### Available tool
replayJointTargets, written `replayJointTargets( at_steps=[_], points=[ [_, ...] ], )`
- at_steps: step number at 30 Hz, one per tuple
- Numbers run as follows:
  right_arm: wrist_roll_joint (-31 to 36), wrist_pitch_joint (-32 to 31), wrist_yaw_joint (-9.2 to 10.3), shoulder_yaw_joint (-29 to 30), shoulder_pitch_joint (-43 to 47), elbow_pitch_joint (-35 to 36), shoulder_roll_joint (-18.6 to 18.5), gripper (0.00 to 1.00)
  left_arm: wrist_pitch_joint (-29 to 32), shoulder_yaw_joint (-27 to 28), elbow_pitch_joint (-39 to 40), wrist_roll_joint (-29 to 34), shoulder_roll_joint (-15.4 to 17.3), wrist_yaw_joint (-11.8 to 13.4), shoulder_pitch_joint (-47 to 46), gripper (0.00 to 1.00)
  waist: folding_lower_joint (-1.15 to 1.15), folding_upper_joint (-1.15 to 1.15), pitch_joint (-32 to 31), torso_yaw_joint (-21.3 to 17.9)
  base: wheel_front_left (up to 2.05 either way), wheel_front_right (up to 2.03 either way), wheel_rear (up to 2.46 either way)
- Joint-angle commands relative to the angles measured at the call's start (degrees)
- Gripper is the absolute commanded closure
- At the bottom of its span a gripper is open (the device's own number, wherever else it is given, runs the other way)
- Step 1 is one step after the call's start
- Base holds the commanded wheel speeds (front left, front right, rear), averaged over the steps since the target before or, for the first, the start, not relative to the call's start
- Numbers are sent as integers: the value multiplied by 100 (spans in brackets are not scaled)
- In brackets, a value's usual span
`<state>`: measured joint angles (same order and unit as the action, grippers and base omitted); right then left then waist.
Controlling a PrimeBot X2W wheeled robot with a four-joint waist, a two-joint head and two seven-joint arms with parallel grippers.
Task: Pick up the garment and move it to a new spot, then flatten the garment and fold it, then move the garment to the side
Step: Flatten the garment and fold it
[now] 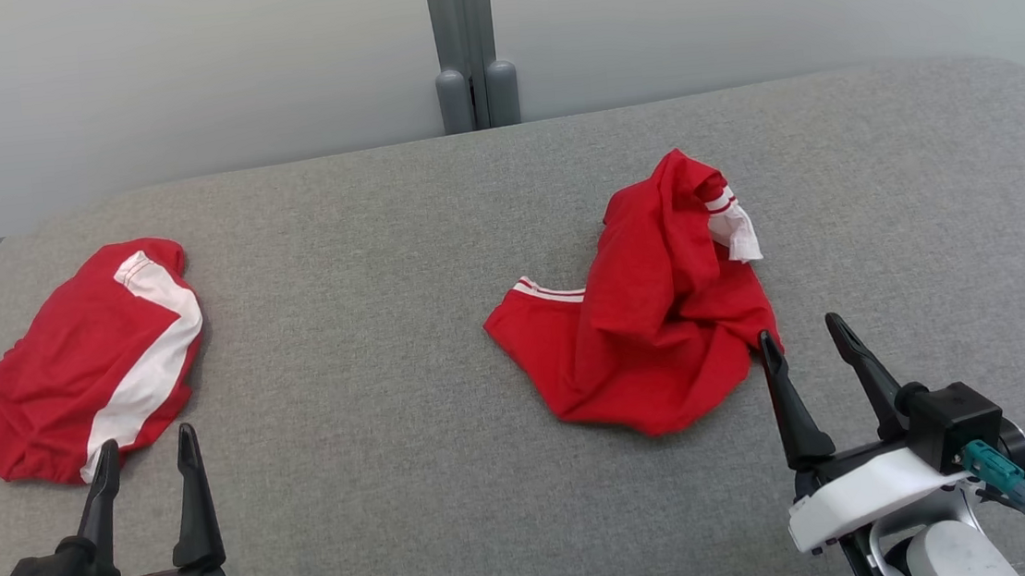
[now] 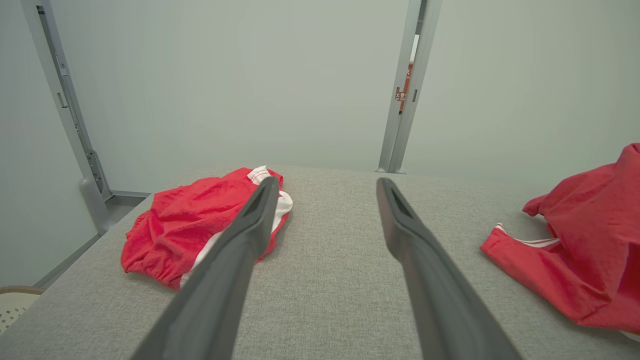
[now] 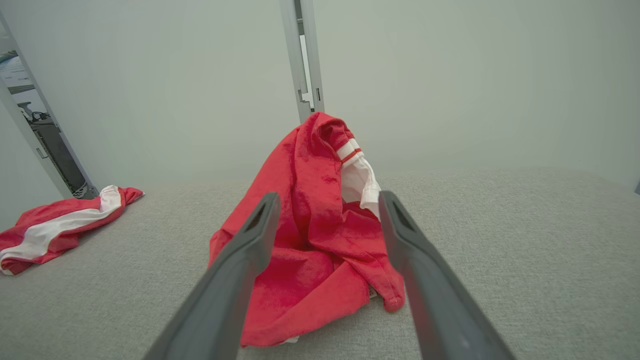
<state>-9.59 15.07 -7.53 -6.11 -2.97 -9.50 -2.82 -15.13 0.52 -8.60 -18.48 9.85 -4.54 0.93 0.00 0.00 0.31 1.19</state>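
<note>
**A:** How far along is it?

**B:** At the start, I'd judge. The crumpled garment (image 1: 655, 331) lies heaped in the right half of the surface (image 1: 381, 272), about midway between its far and near edges. One striped cuff is flung out toward the middle, and a white-lined piece sticks up at the top. Nothing about it is flat or folded.

**A:** Does either arm have it?

**B:** No. The right end effector (image 1: 798, 328) sits just at the heap's near right edge, fingers spread wide and empty. In the head view one fingertip overlaps the cloth, but I can't tell whether it touches. The right wrist view shows the heap straight ahead between the two fingers. The left end effector (image 1: 146, 438) is also spread apart, holding nothing, near the left corner.

**A:** And that other red thing?

**B:** A red-and-white garment (image 1: 83, 363) lies close to the left edge in a loose rounded bundle, just beyond the left fingertips. It may be a piece already dealt with, but that's a guess.

**A:** So what's left?

**B:** Everything, by the look of it: the pickup and move, the flattening, the fold, the shift aside.

**A:** Any brand or lettering?

**B:** None legible on either garment. The left wrist view shows a small red sign (image 2: 401, 95) with pale characters in a gap behind the far edge, too small to read.
</note>
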Motion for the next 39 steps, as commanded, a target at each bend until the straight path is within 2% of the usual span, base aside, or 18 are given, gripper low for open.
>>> replayJointTargets(
  at_steps=[1,21,39],
  points=[
    [20,16,8,9,-35,-13,-12,0,-3,51,-8,21,-19,-31,-36,0,0,0,0,-1,0,0,0],
    [19,17,8,10,-3,-31,-13,0,-3,272,-70,210,-179,-198,-19,0,0,0,-48,-27,0,0,0],
    [-14,16,8,7,15,-41,-13,0,-3,345,-53,301,-233,-246,-6,0,0,0,-59,-58,0,0,0]
  ],
)
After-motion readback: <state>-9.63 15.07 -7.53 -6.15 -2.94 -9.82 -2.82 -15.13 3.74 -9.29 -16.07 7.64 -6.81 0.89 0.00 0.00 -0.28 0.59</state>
